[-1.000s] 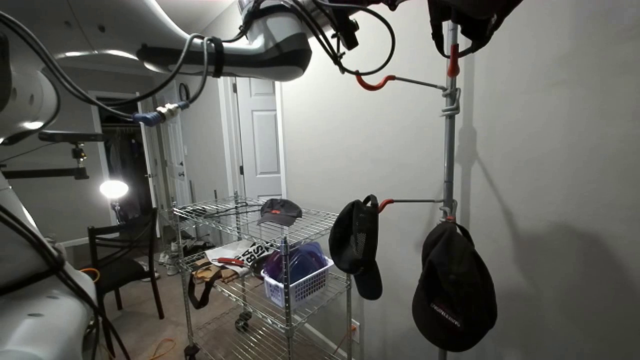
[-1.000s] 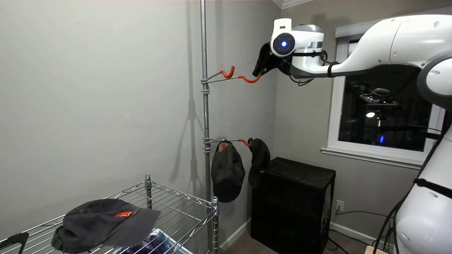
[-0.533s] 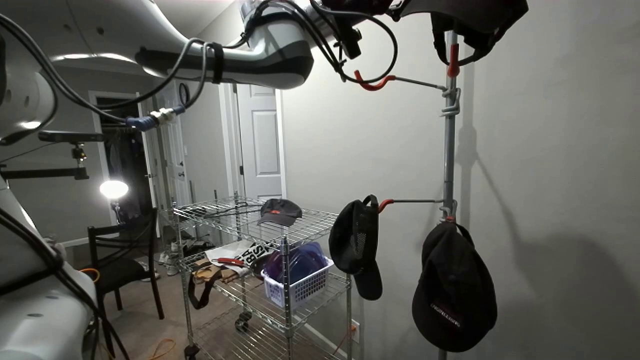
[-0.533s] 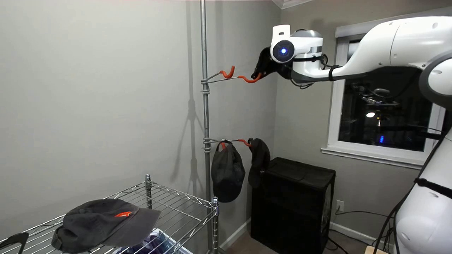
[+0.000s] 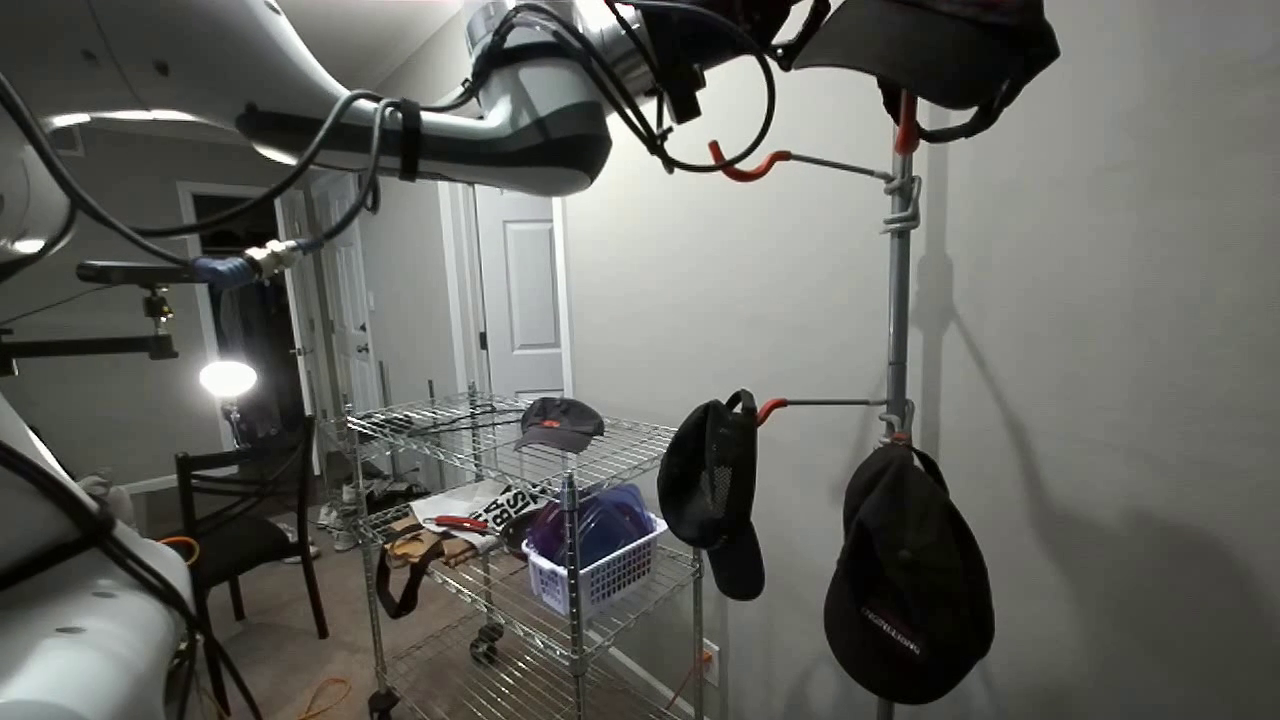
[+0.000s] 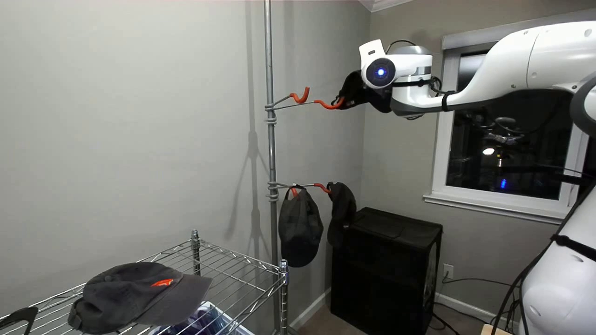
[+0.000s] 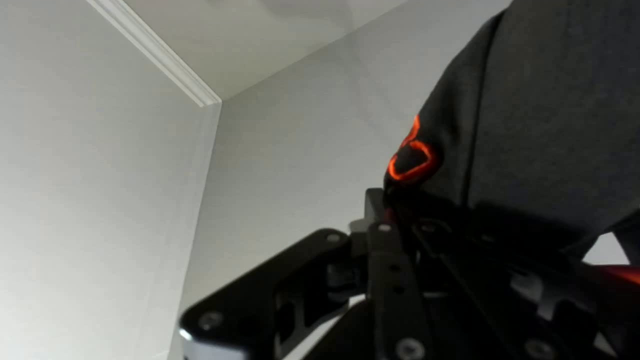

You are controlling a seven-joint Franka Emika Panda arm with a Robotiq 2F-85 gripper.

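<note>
- Pincer (image 7: 387, 212) closed tight on a dark cap (image 7: 545, 120) near its orange emblem (image 7: 412, 175), at the wrist view's lower centre.
- That dark cap shows at upper right of an exterior view, overlapping a red hook (image 5: 907, 125); whether it is caught there, I cannot tell.
- Two black caps (image 5: 908, 580) hang right of centre, lower in that frame.
- Gray cap (image 6: 135, 295) on a wire shelf (image 6: 233, 277), lower left in an exterior view.

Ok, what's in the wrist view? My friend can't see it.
The black gripper, at the bottom, clamps a dark cap with an orange logo, close up on the right. Behind them is a pale room corner with white trim.
</note>
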